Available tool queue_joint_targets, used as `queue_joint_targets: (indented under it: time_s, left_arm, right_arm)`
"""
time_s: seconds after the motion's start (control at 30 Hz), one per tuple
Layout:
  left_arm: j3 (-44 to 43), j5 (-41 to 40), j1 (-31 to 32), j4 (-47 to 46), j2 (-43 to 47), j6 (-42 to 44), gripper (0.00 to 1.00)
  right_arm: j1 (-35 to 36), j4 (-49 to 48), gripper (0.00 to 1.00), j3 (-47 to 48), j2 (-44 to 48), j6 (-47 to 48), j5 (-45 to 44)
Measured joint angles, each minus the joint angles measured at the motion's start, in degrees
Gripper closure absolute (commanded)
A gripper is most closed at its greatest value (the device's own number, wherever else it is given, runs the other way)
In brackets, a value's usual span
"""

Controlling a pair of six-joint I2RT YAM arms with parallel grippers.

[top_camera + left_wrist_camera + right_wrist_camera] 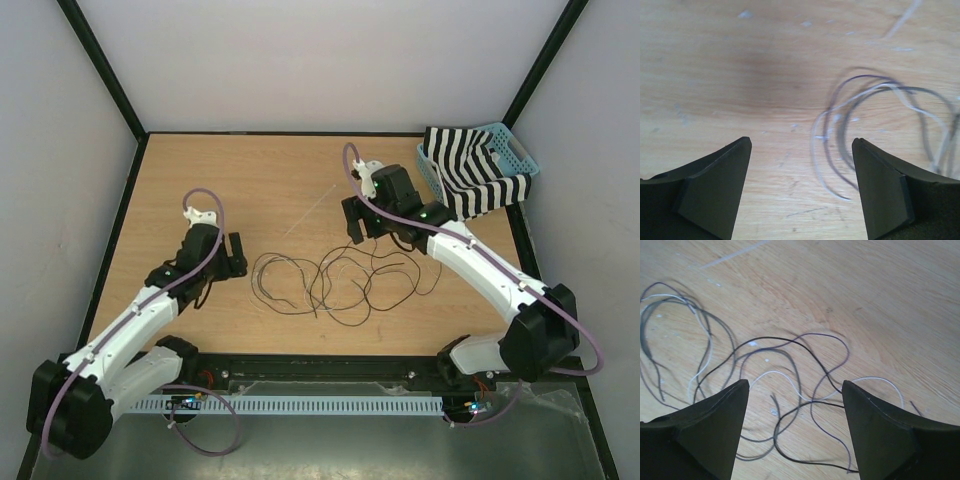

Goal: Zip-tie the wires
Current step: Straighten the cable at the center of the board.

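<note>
Top view: the wires (335,280) are seen lying loose in the lower centre of the table (200,170), spread in overlapping loops and curls, not gathered into a bundle. The zip tie (310,212) is found just above them, at frame centre, lying flat and straight on a diagonal, apart from the strands and not threaded round anything.

Left gripper (236,252): positioned left of the wires. In its wrist view the jaws are seen wide apart over bare wood, with nothing between them; the nearest loops lie to the right.

Right gripper (355,222): positioned at the upper right of the wires, near the zip tie's upper end. Its jaws are likewise spread and empty, with strands on the table below.

A blue basket (520,155) holding a striped cloth is noted at upper right, untouched.

Progress is judged at nil: no wire is collected and the tie is not picked up. Gathering, wrapping, threading and cinching all remain to be done.
</note>
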State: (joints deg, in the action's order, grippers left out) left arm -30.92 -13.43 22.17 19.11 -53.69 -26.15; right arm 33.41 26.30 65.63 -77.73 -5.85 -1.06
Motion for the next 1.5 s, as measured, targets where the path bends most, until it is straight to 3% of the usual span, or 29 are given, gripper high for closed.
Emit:
queue_joint_targets:
  time_s: [0.23,0.47,0.7,1.13,1.5]
  left_arm:
    - [-1.92,13.35,4.31,-7.26,-0.5,1.42,0.26]
    - [-6.71,17.14,15.85,-12.72,-13.86,1.53,0.35]
    - [-14.08,19.56,21.62,-16.7,-27.1,2.64,0.4]
    - [-19.76,21.05,22.56,-18.88,-40.7,4.11,0.49]
    - [-20.15,22.51,22.6,-19.47,-43.69,4.11,0.57]
  right_arm:
    - [0.0,-2.86,0.14,-3.17,0.0,-1.95,4.24]
    - [0.0,-4.7,0.14,-4.31,2.19,-3.08,4.33]
    - [0.0,-5.53,0.14,-5.84,5.25,-3.23,3.56]
    - [0.0,-5.77,0.14,-7.1,7.89,-2.99,1.88]
    - [0.0,-5.95,0.14,-8.37,9.29,-2.21,0.22]
